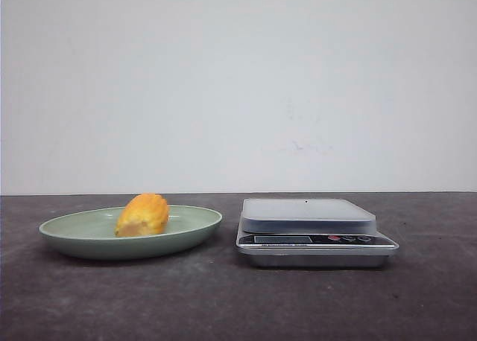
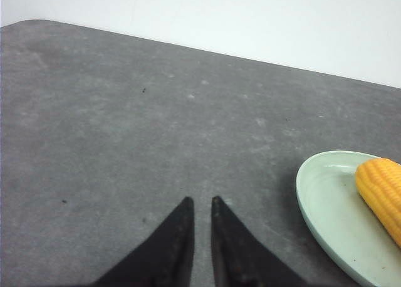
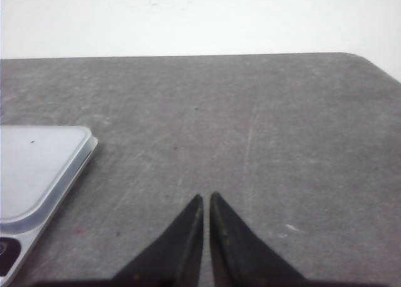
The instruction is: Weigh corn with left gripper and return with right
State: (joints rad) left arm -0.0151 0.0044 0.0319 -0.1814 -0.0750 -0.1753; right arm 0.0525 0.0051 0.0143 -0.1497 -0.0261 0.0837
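Note:
The corn [image 1: 143,214], a short yellow-orange cob piece, lies on a pale green plate [image 1: 82,240] at the left of the table. It also shows in the left wrist view [image 2: 382,193], on the plate [image 2: 326,212]. A silver kitchen scale [image 1: 309,229] with nothing on its platform stands to the right of the plate. Its corner shows in the right wrist view [image 3: 37,168]. My left gripper [image 2: 202,202] is shut and empty over bare table, beside the plate. My right gripper [image 3: 206,198] is shut and empty over bare table, beside the scale. Neither gripper shows in the front view.
The table is dark grey and worn, with a white wall [image 1: 238,80] behind it. Its rounded far corners show in both wrist views. The scale's display and buttons [image 1: 350,239] face the front.

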